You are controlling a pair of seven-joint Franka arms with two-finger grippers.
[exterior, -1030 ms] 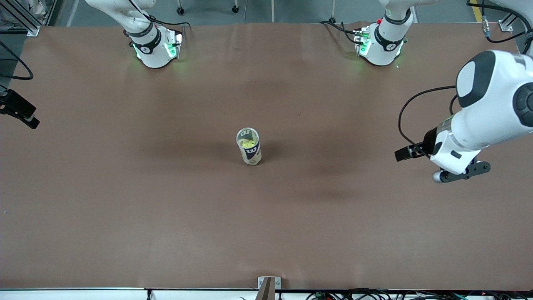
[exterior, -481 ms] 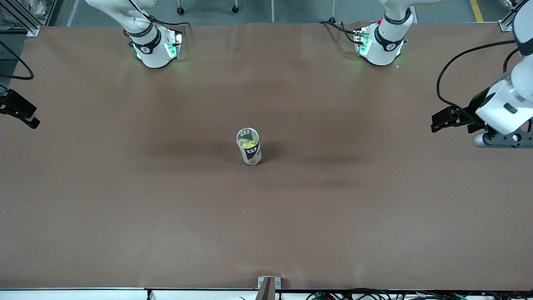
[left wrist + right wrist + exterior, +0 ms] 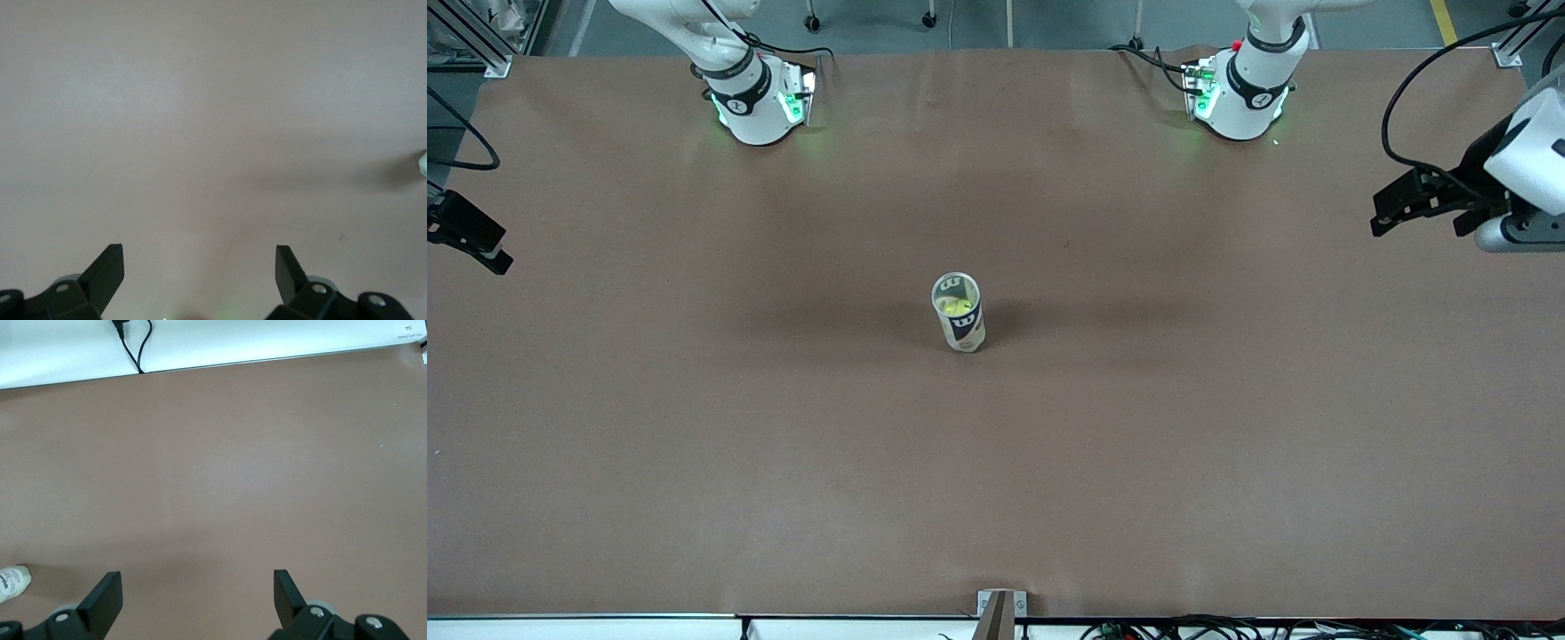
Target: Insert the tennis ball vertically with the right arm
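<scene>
Brown matte paper covers the counter (image 3: 694, 427), faintly creased. At its middle a clear cylindrical ball can (image 3: 959, 324) stands upright with a dark printed band, and a yellow-green tennis ball (image 3: 959, 308) sits inside. The left gripper (image 3: 199, 267) hangs over the left arm's end of the counter, fingers (image 3: 107, 270) released, holding nothing. The right gripper (image 3: 197, 592), cut off in the front view, is released too.

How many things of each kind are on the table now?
Can: 1, upright mid-table
Ball: 1, yellow-green, inside the can
Total: 2
</scene>
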